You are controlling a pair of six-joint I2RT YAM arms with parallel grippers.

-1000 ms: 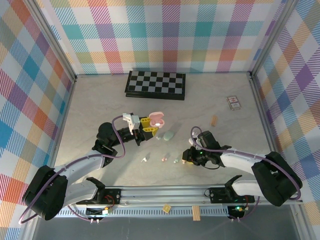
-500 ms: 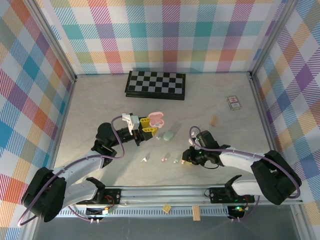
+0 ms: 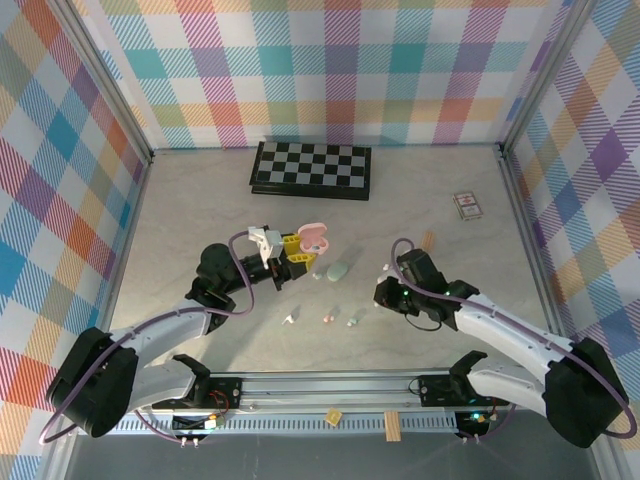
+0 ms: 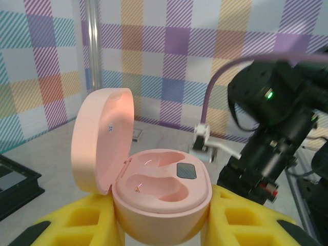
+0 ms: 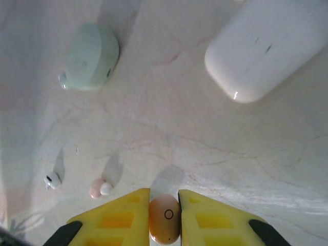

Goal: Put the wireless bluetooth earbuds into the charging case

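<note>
The right gripper had lifted off the table, closed on a pink earbud, right of the open pink case clamped in the left gripper; we judged the thinly pinched bud could slip or twist.

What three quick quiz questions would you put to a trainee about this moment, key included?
1. True or false: the pink charging case held by the left gripper has its lid shut.
2. What is pinched between the right gripper's fingers? A) a mint case B) a pinkish earbud C) a card box
3. Fill in: the chessboard lies at the ___ edge of the table, seen from the arm bases.

Key: 1 false, the lid stands open; 2 B; 3 far.
</note>
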